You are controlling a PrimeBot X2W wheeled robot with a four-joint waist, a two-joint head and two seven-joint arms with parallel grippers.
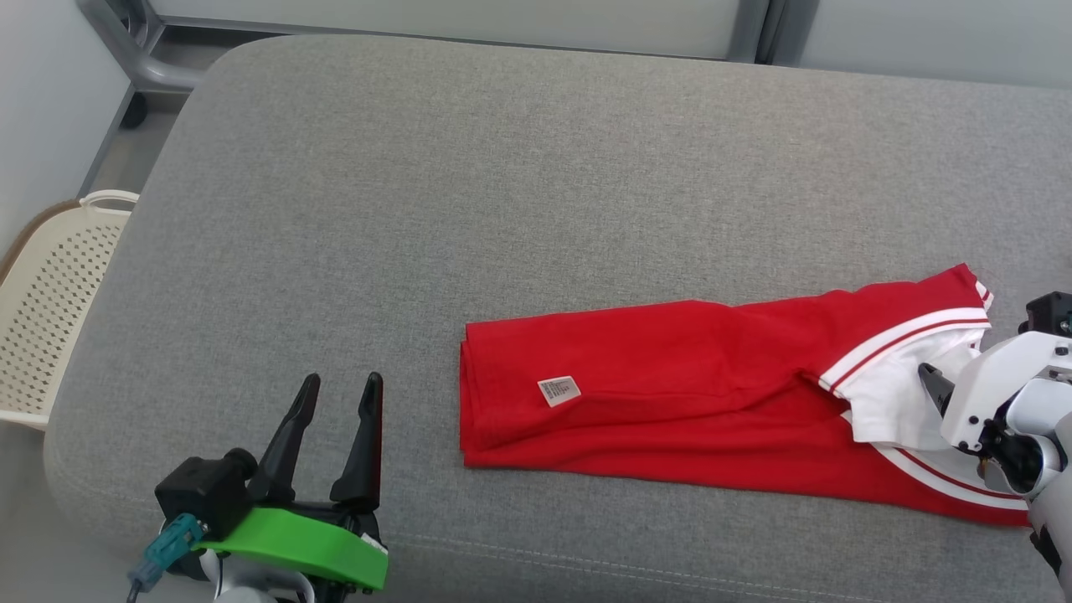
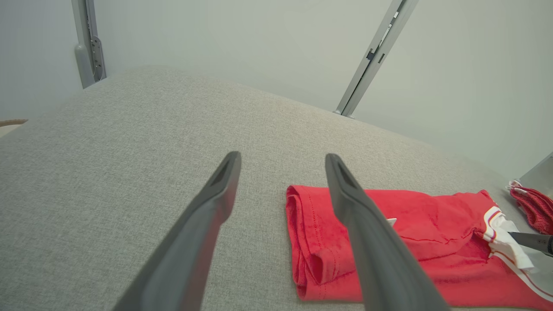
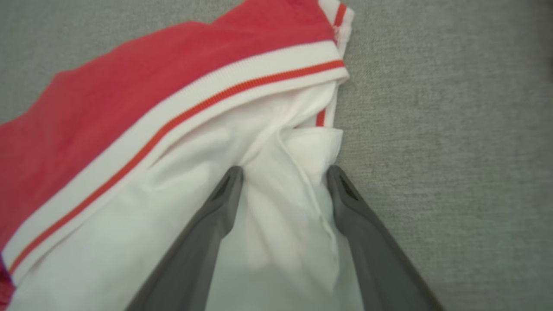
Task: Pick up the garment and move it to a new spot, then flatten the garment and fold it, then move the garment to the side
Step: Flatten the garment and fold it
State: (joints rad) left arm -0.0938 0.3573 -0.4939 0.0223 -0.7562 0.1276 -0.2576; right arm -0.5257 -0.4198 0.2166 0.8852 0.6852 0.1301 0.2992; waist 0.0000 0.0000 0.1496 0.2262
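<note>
- The red garment (image 1: pixel 670 385) lies folded into a long strip across the lower right of your head view, on the grey cushion (image 1: pixel 502 167). Its folded end points toward mid-frame and a small white label (image 1: pixel 559 390) faces up near that end.
- Its white collar (image 1: pixel 896 377), trimmed with a red stripe, sits at the strip's right end, turned open.
- Your right gripper (image 3: pixel 285 170) is low over that collar. In the right wrist view its two dark fingers stand well apart with white cloth between them, and nothing is pinched. The tips touch the fabric.
- In the head view the right arm comes in from the right edge. Its pale wrist lies over the collar end and one dark finger (image 1: pixel 934 385) points toward the left of the frame.
- Your left gripper (image 1: pixel 343 381) sits at the lower left of the head view with its fingers pointing up-frame, spread and empty. It is well apart from the garment's folded end, which lies to its right.
- In the left wrist view the right-hand finger of that gripper overlaps the garment only by line of sight.
- A perforated cream basket (image 1: pixel 50 301) stands off the cushion at the left edge.
</note>
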